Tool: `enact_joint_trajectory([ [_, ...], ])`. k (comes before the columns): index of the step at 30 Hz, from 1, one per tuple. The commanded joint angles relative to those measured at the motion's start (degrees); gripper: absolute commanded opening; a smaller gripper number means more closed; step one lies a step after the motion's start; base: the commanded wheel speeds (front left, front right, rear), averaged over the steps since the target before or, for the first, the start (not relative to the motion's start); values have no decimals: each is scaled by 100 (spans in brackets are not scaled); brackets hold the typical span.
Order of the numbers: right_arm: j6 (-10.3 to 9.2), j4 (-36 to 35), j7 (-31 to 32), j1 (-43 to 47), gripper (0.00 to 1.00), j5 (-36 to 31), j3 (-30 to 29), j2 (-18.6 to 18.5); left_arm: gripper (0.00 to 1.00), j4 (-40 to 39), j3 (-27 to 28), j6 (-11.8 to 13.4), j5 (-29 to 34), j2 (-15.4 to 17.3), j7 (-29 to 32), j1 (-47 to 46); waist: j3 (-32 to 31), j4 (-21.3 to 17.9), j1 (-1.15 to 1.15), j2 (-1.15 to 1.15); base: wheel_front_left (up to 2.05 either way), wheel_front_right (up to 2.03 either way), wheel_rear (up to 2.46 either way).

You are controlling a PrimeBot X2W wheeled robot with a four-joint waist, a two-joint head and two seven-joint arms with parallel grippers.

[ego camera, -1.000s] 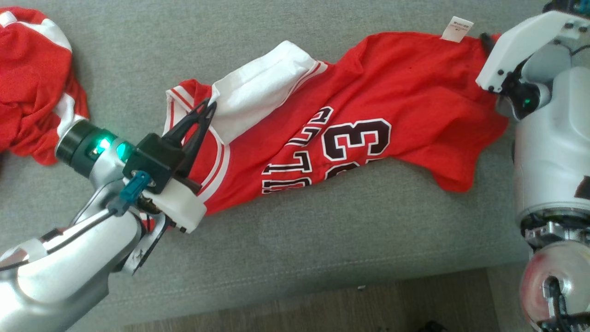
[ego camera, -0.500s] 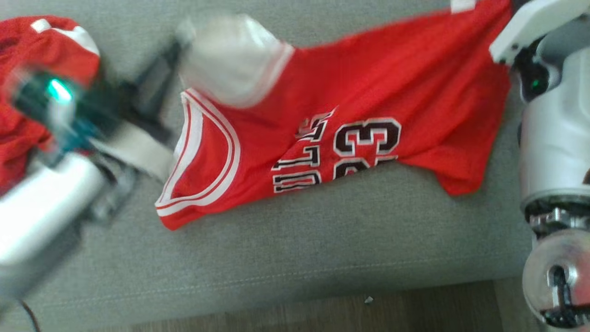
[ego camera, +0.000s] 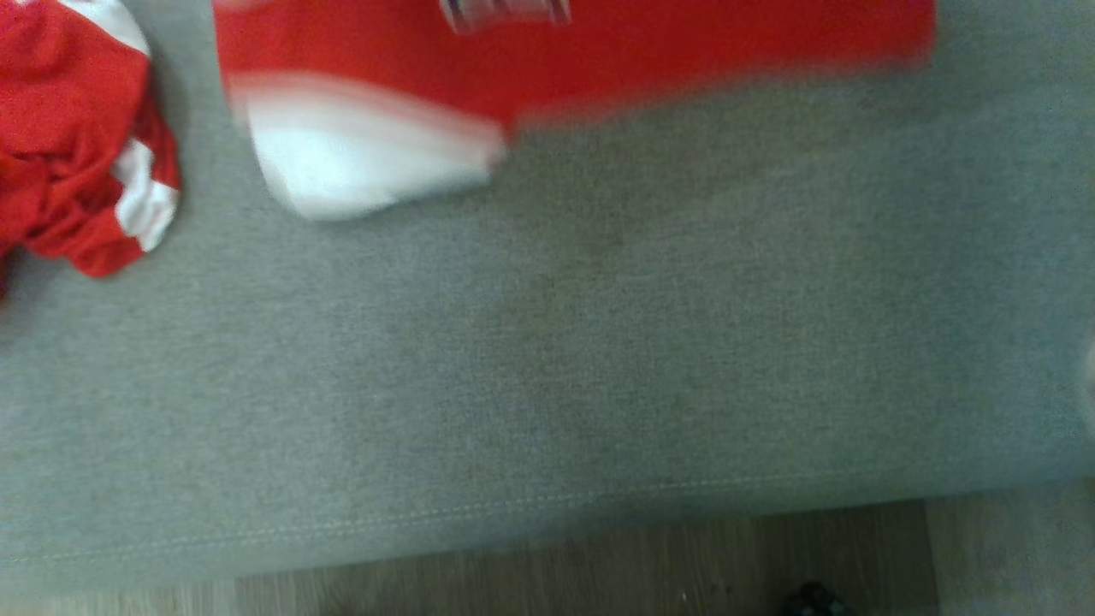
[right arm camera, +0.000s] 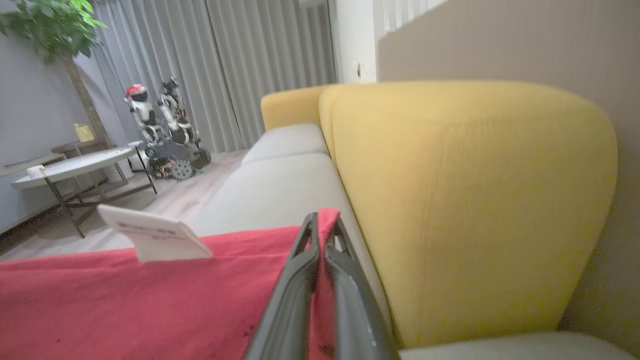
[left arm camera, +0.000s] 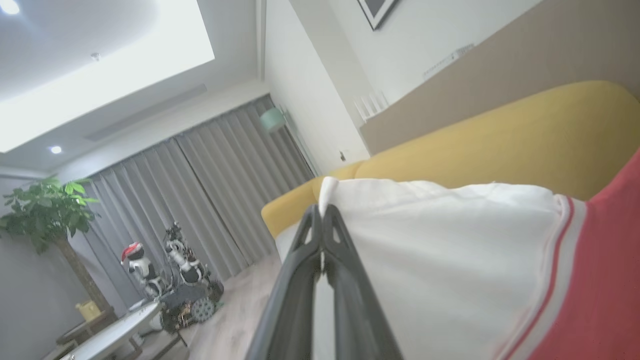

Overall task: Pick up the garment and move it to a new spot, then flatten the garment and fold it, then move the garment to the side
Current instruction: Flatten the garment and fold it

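Step in hand, judged: carry to new spot. Garment (ego camera: pixel 684 60) blurred at far side of grey seat (ego camera: pixel 599 342), apparently lifted. Advise equal height both ends, cloth taut, set-down on bare seat well apart from crumpled red heap (ego camera: pixel 68 128). Left gripper (left arm camera: pixel 322 215) pinched tight on white sleeve (left arm camera: pixel 440 250). Right gripper (right arm camera: pixel 322 222) pinched tight on red hem corner. Both sets of fingers roughly level, pointing along yellow backrest (right arm camera: pixel 450 200).
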Motion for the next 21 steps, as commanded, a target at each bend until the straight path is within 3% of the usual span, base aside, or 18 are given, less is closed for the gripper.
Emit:
enact_joint_trajectory([
  [1,36,-233,-122,-306,0,-47,89,57,0,48,316,-11,104,153,-46,-354,255,-55,0,0,0,0,0],
  [5,36,-306,-745,-900,0,-378,167,-11,0,558,551,15,636,-151,-197,-1307,522,-89,0,0,0,0,0],
  [10,36,-411,-1327,-1435,0,-789,180,-80,0,-157,1222,121,1361,-406,-205,-1874,1008,61,0,0,0,0,0],
  [14,36,-313,-1734,-1245,0,-994,108,-118,0,-830,1650,19,1548,-505,-206,-1114,1136,264,0,0,0,0,0],
  [21,36,255,-2019,-96,0,-1015,90,-215,0,-1342,2200,-371,1542,-839,-206,1322,838,559,0,0,0,0,0],
])
